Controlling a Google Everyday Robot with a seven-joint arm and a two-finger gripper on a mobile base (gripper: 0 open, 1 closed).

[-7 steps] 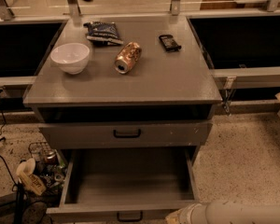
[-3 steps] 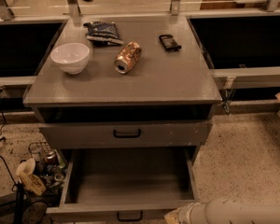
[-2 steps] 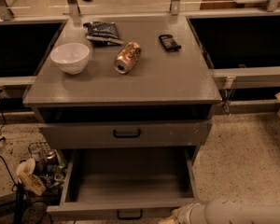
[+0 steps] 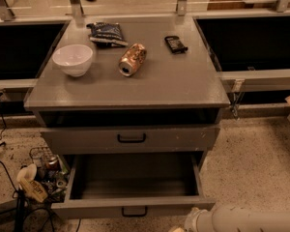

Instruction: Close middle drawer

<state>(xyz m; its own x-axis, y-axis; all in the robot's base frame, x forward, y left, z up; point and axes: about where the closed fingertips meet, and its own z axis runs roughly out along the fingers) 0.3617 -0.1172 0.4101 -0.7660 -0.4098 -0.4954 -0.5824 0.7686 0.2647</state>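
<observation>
— Grey front of the middle drawer [image 4: 94, 210] nearest of all, pulled far out from under the counter, long tray bare, black handle [image 4: 134, 211] at its centre.
— Anything different from a second ago?
— Hardly. White arm [image 4: 246, 220] low on the right along the bottom edge, much as before, shifted only slightly if at all. Drawer slightly further in, still far out.
— And the gripper?
— Gripper [image 4: 182, 227] at the very bottom edge, just right of the handle and close by the drawer front, mostly cropped. Open or shut: cannot tell. Touching the front or not: cannot tell either.
— Meaning for the task?
— Probably lined up for a push, with only a small one delivered so far. Judged from the tray, most of the travel left to go.
— Further back?
— Upper drawer [image 4: 174, 139] shut, white chips at its right end. On the floor to the left, a wire basket [image 4: 43, 161] of clutter. Then the counter [image 4: 183, 81]: white bowl [image 4: 73, 59] at left, copper-coloured can [image 4: 132, 59] on its side near the middle, dark packet [image 4: 106, 33] behind, small black item [image 4: 176, 44] to the right.
— Any brand or lettering?
— None readable. Pale print on the packet, too blurred to make out. Nothing legible on the can or the black item.
</observation>
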